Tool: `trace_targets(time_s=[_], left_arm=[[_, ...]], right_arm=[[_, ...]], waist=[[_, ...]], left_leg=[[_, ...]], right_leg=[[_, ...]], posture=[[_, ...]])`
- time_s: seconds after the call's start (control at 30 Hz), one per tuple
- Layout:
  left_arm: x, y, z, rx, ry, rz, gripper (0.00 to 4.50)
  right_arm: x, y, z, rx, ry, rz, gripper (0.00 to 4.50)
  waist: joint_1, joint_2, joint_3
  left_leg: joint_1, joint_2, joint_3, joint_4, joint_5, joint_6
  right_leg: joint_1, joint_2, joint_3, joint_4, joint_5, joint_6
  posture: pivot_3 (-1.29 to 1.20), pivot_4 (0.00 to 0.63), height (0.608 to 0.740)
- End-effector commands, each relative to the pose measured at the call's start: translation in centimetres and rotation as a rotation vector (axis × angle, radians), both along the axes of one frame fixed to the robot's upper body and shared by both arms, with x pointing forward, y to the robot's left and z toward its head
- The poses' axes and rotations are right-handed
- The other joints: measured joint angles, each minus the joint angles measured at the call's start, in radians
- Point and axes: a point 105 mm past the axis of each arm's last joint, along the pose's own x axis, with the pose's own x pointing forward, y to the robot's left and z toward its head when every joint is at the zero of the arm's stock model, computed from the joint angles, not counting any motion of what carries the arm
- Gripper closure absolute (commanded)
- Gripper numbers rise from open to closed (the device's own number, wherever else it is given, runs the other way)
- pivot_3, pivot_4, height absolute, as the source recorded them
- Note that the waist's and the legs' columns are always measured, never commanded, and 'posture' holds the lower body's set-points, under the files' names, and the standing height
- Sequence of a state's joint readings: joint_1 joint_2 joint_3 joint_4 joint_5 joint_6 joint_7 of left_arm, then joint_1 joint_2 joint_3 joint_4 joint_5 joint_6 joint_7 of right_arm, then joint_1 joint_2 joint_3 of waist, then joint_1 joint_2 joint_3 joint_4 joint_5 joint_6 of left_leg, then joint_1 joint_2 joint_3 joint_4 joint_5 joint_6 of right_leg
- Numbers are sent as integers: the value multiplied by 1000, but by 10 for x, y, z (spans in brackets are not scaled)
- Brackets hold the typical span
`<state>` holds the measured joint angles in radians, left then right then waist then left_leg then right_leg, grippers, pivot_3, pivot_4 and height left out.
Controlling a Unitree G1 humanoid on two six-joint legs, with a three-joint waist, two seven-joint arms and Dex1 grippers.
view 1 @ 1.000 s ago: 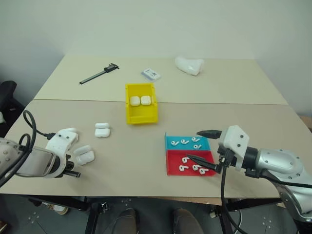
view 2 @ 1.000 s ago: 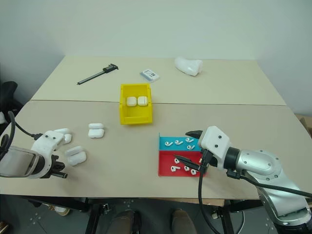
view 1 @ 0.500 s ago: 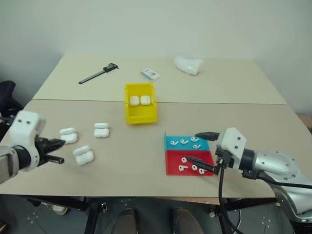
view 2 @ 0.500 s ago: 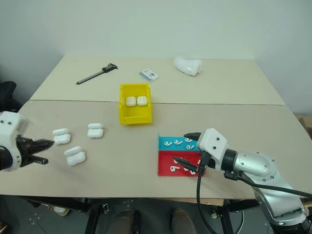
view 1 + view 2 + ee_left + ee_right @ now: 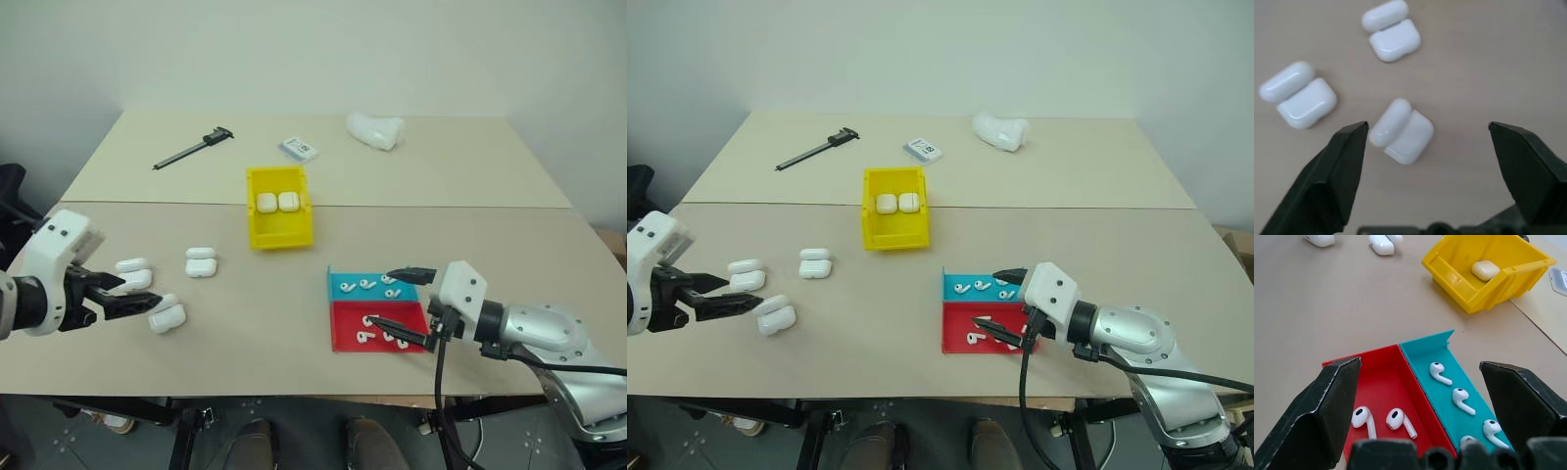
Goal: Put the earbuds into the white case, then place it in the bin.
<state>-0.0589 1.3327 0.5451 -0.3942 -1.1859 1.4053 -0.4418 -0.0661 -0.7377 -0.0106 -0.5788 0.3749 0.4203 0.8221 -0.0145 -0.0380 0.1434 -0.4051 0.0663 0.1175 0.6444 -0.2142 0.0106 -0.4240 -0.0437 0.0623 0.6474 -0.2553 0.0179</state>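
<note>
Left gripper (image 5: 127, 296): we see its fingers spread wide and holding nothing, poised just beside the nearest white case (image 5: 168, 314).
White cases: we count three open on the table (image 5: 470, 220) at the left, the other two at (image 5: 134, 273) and (image 5: 201, 261); two closed ones (image 5: 277, 202) sit in the bin (image 5: 280, 227).
Right gripper (image 5: 397, 306): we see its fingers spread wide and empty, over the red tray (image 5: 348, 323) and blue tray (image 5: 345, 286).
Earbuds: we see some in the red tray (image 5: 1397, 420) and some in the blue tray (image 5: 1439, 372).
Bin: we find it mid-table, well apart from both grippers.
</note>
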Motion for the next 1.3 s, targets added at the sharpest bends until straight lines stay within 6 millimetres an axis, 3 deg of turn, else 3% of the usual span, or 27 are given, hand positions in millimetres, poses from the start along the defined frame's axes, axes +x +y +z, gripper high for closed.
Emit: trace_targets(time_s=[0.03,0.1,0.27,0.53,0.63,0.77,1.0,1.3], left_arm=[[6,12,-2,12,68,119,16],[6,17,-5,-1,169,164,16],[-6,9,-8,-31,364,151,16],[-8,13,-22,154,411,179,16],[-3,10,-28,215,392,151,613],[5,-9,-43,243,374,46,1883],[10,-12,-57,287,382,-20,4306],[26,-8,-72,415,315,-101,4442]], right_arm=[[1,6,11,17,-64,7,0],[2,7,11,26,-69,-2,0],[5,12,10,50,-84,-25,0],[5,27,9,82,-92,-14,0],[6,31,9,93,-97,-10,0],[6,33,10,96,-103,-10,0],[5,36,12,97,-115,-11,0],[5,39,12,107,-118,-15,0]], waist=[[1,0,0],[2,0,0],[-2,-3,2],[0,-3,2],[2,-3,2],[10,-3,2],[6,-3,2],[5,-4,2]], left_leg=[[0,0,-1,0,0,0],[0,0,-1,0,0,0],[-1,0,-4,0,0,0],[0,0,-4,0,0,0],[0,-1,-3,0,0,0],[-1,-2,0,0,0,0],[-1,-1,0,0,1,-1],[-2,-2,0,1,1,-1]], right_leg=[[0,0,0,0,0,0],[0,1,0,1,0,0],[-1,0,2,1,0,1],[-1,1,1,1,0,1],[-1,1,1,1,0,1],[0,1,1,1,0,1],[-1,2,0,1,0,0],[0,2,1,1,0,1]], posture=[[0,150,740],[0,150,740],[0,150,740],[0,150,740],[0,150,740],[0,150,740],[0,150,740],[0,150,740]])
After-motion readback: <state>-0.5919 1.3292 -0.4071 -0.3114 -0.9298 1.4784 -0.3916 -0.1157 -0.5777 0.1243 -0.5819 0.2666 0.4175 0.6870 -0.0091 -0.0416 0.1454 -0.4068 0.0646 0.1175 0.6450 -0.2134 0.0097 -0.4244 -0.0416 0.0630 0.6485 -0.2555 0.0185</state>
